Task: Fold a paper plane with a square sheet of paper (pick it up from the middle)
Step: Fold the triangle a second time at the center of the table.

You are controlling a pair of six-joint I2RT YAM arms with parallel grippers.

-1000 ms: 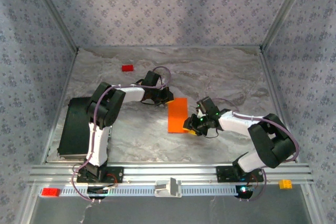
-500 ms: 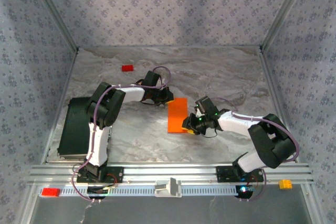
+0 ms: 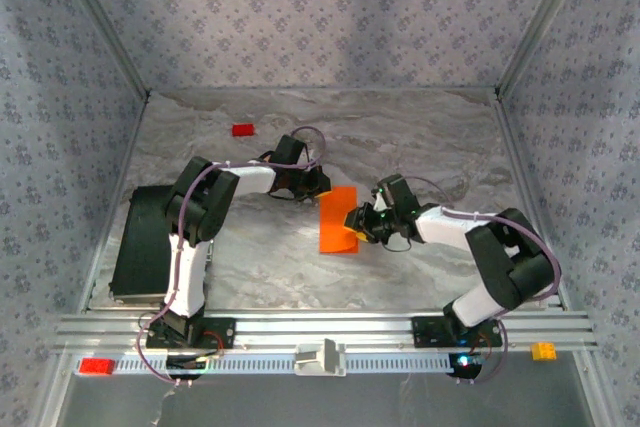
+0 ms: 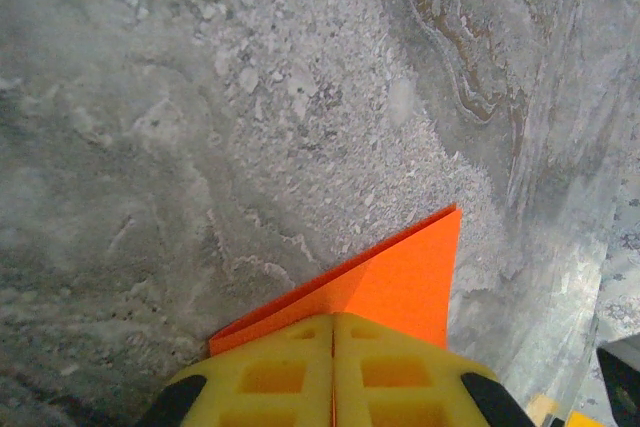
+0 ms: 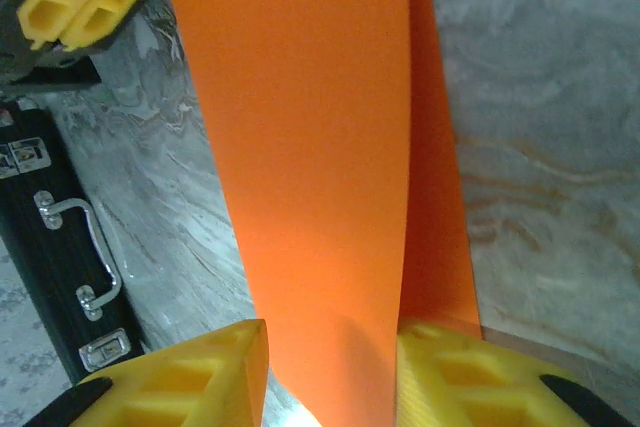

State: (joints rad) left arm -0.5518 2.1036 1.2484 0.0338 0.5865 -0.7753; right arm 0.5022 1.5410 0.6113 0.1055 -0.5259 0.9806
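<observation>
The square sheet of paper [image 3: 338, 219] lies folded into a bright orange strip mid-table. My left gripper [image 3: 320, 187] is at its far left corner. In the left wrist view its yellow fingers [image 4: 270, 372] are pressed together, and the paper [image 4: 400, 282] comes out from their tips as a two-layer corner. My right gripper [image 3: 358, 222] is at the sheet's right edge. In the right wrist view it [image 5: 332, 347] stands open with a raised layer of the paper [image 5: 310, 147] running between the jaws. Its right finger [image 5: 470, 377] rests on the lower layer.
A black case [image 3: 145, 242] lies at the left, with its latches [image 5: 95, 292] facing the paper. A small red block [image 3: 242, 130] sits far left on the marble table [image 3: 430, 147]. The front rail holds a red block [image 3: 97, 366] and a yellow one [image 3: 543, 350].
My right gripper has slid from the sheet's near right corner farther up its right edge. The left arm and the paper's far corner have stayed put.
</observation>
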